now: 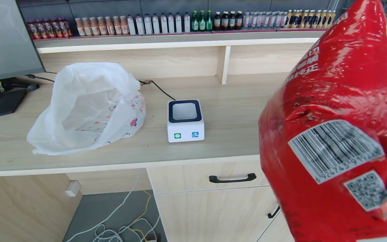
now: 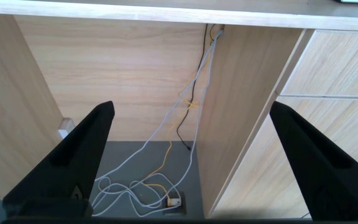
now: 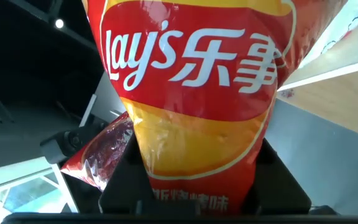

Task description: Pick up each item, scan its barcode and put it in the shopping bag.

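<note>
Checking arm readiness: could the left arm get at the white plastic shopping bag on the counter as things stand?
Probably not directly. The left tool, open, sits in front of the wooden countertop, facing the cabinet recess; the white plastic shopping bag lies up on top. It would need to move forward first.

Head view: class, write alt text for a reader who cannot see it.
A red chip bag is held up close on the right, its barcode facing the camera. Behind it, a wooden counter holds a white scanner and, to its left, an open white shopping bag.
</note>
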Available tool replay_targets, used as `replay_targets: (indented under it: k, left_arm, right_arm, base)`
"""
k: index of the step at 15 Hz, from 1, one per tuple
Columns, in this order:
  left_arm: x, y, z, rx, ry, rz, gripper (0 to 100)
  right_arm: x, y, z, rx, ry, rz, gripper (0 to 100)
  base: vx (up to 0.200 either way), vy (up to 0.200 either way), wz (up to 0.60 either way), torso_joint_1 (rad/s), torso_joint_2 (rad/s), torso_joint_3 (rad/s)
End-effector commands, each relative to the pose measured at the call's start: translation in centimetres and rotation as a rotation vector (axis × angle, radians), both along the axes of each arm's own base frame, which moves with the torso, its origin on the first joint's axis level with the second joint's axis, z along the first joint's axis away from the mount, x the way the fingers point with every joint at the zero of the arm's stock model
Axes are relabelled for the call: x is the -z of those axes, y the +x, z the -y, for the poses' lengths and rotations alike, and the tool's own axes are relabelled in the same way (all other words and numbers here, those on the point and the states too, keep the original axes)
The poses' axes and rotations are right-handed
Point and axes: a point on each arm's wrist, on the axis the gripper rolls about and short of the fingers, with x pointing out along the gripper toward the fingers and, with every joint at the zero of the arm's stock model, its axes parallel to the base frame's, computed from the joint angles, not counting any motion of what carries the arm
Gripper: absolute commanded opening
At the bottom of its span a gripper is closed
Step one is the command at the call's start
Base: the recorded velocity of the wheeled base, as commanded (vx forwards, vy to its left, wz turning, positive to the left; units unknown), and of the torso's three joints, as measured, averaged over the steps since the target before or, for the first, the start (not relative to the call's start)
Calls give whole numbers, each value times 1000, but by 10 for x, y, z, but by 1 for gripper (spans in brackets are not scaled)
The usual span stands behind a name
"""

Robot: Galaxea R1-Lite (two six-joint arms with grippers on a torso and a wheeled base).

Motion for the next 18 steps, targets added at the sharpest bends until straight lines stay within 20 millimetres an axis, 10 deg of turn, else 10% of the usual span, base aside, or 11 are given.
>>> replay_targets:
  k: [1, 18]
  left_arm:
    - [0, 0, 0, -1, 0, 0, 100]
    - [0, 0, 0, 1, 0, 0, 100]
  right_arm:
    - [-1, 0, 0, -3, 4, 2, 0]
    - [1, -2, 2, 4, -7, 10, 0]
  base:
    - [0, 0, 0, 0, 0, 0]
    - [0, 0, 0, 0, 0, 0]
